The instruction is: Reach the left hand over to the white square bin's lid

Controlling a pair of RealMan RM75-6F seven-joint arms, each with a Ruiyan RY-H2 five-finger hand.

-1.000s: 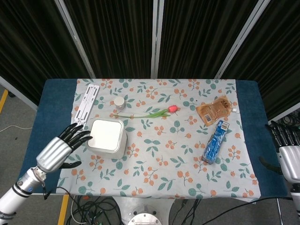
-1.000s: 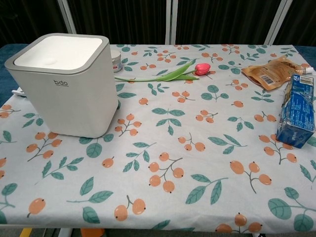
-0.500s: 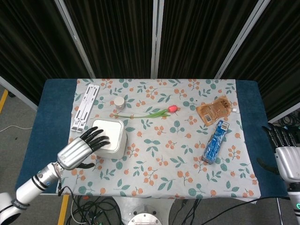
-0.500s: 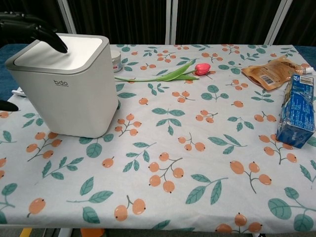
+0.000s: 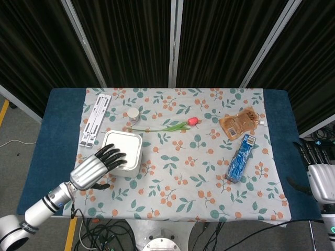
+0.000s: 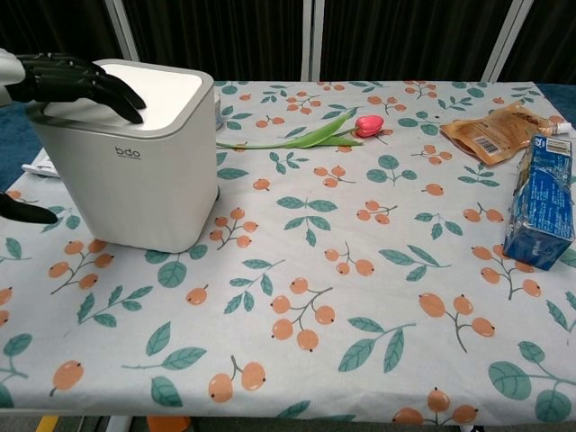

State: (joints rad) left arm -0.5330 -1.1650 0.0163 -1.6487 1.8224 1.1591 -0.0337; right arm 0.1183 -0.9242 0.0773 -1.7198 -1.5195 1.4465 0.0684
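Note:
The white square bin (image 5: 125, 151) (image 6: 135, 180) stands at the left of the flowered tablecloth, its white lid (image 5: 123, 146) (image 6: 153, 94) set in a grey rim. My left hand (image 5: 98, 167) (image 6: 76, 81) lies over the lid's near left part, its black fingers (image 5: 114, 157) spread and resting on the lid; the thumb (image 6: 27, 211) hangs down beside the bin's left wall. It holds nothing. My right hand (image 5: 319, 170) hovers at the table's far right edge, fingers apart and empty, seen only in the head view.
A pink tulip (image 5: 172, 125) lies behind the bin, with a small white jar (image 5: 134, 113) and a white strip (image 5: 95, 119) at the back left. A brown pouch (image 5: 238, 123) and a blue packet (image 5: 241, 157) lie at the right.
My left hand has slid further right over the lid and its fingers now rest on it. The bin has shifted slightly to the right. The right hand has barely moved.

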